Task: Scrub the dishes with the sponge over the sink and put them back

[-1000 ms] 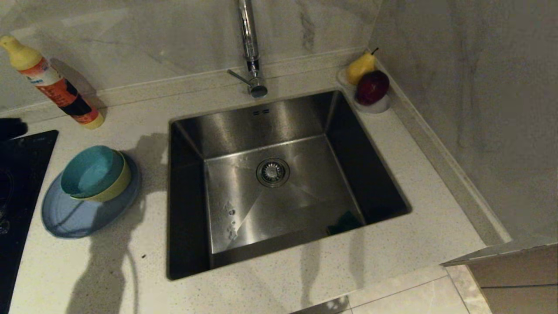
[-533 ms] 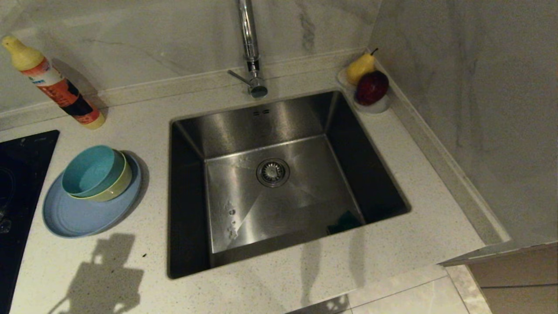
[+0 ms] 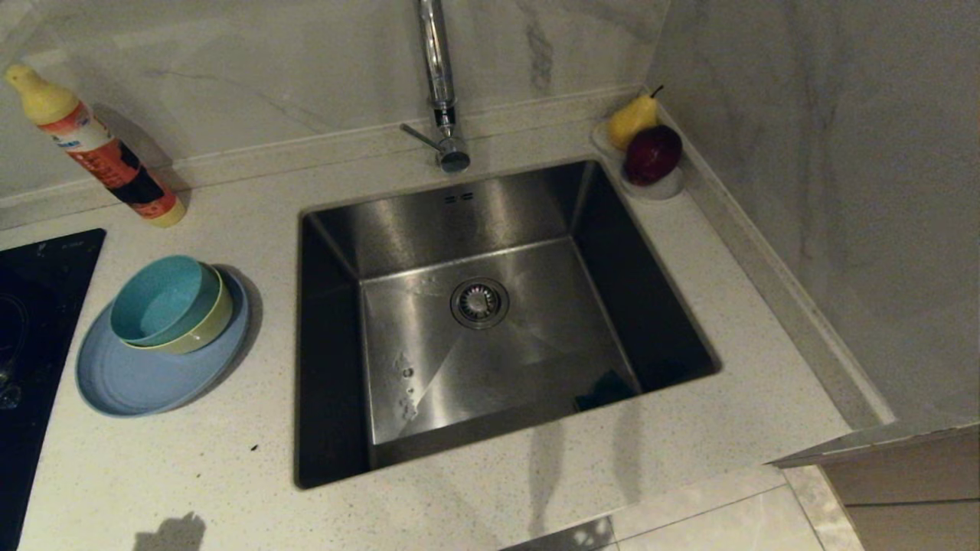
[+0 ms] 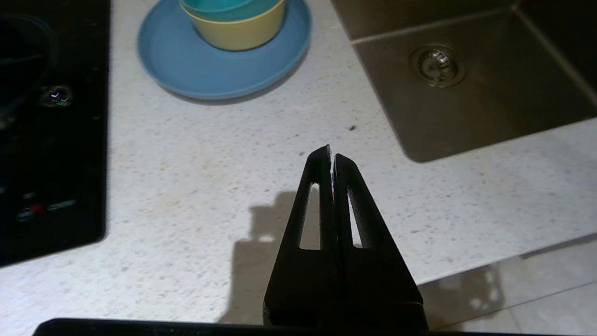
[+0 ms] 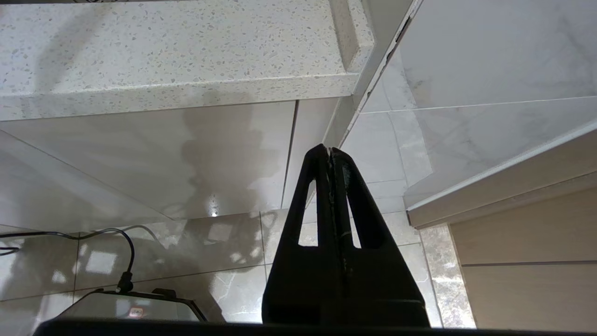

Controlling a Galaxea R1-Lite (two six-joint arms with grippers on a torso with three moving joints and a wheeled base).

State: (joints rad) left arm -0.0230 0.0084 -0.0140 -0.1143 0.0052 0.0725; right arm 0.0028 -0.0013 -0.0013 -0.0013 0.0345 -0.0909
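Gone from the head view is the left arm's dark tip at the far left edge, and the shadow it threw over the desk (image 3: 490,505) has shrunk to a scrap at the near edge.

Going by size: the sink (image 3: 329,428) sits mid-desk, its sponge (image 3: 605,389) lying green face up in the near right corner of the basin floor. The plate (image 3: 130,383) rests on the desk to the left of the sink, carrying the yellow bowl (image 3: 210,325) with the teal bowl (image 3: 157,302) nested inside it. The stack looks put back, so little seems left to do.

The left gripper (image 4: 331,156) hangs over the bare near desk, fingers (image 4: 319,186) pressed together on nothing. The right gripper (image 5: 329,150) is parked out in front of the desk edge, higher than the desk top, fingers likewise closed and empty.

Risks from here, as I judge them: the stack stands beside the black hob, so a careless sweep of the left arm could knock the bowls off the plate.
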